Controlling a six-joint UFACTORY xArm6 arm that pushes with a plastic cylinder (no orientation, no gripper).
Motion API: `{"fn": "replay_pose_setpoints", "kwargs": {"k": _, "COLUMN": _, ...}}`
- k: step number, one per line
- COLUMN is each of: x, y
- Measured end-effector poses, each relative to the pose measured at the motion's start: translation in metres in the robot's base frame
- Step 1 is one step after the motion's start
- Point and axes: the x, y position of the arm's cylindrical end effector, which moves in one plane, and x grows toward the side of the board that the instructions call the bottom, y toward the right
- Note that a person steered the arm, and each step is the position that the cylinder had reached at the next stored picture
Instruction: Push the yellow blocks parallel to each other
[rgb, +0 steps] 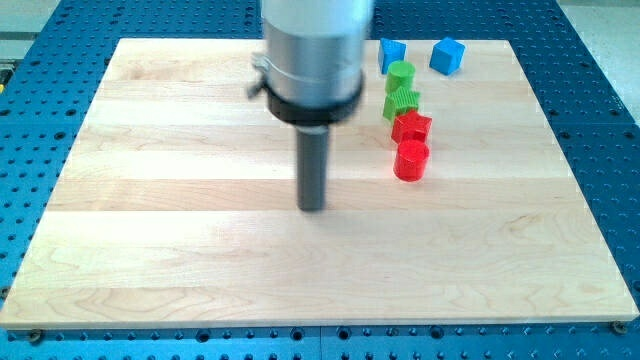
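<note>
Yellow blocks don't show anywhere; arm body may hide them. My tip (313, 207) rests on bare tabletop (180, 250), well left of red cylinder (411, 160), red block (411, 127), two green blocks (401, 101) and two blue blocks (447, 55). End effector is a plain rod, holding nothing.

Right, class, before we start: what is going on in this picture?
A robot arm is working over a wooden board, its dark rod pointing down. My tip rests on bare wood near the middle, touching no block. To the view's right, two blue blocks sit near the top edge, and below them run a green cylinder, a green star-like block, a red star-like block and a red cylinder. No yellow blocks show; the arm may hide them.
</note>
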Motion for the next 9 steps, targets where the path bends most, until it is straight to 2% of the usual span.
{"fn": "replay_pose_setpoints", "kwargs": {"k": 2, "x": -0.190, "y": -0.054}}
{"fn": "replay_pose_setpoints", "kwargs": {"k": 3, "x": -0.248, "y": -0.022}}
{"fn": "replay_pose_setpoints", "kwargs": {"k": 4, "x": -0.257, "y": 0.053}}
{"fn": "replay_pose_setpoints", "kwargs": {"k": 5, "x": -0.233, "y": 0.058}}
{"fn": "replay_pose_setpoints", "kwargs": {"k": 7, "x": -0.113, "y": 0.065}}
{"fn": "replay_pose_setpoints", "kwargs": {"k": 8, "x": -0.109, "y": 0.032}}
{"fn": "replay_pose_setpoints", "kwargs": {"k": 9, "x": -0.130, "y": 0.028}}
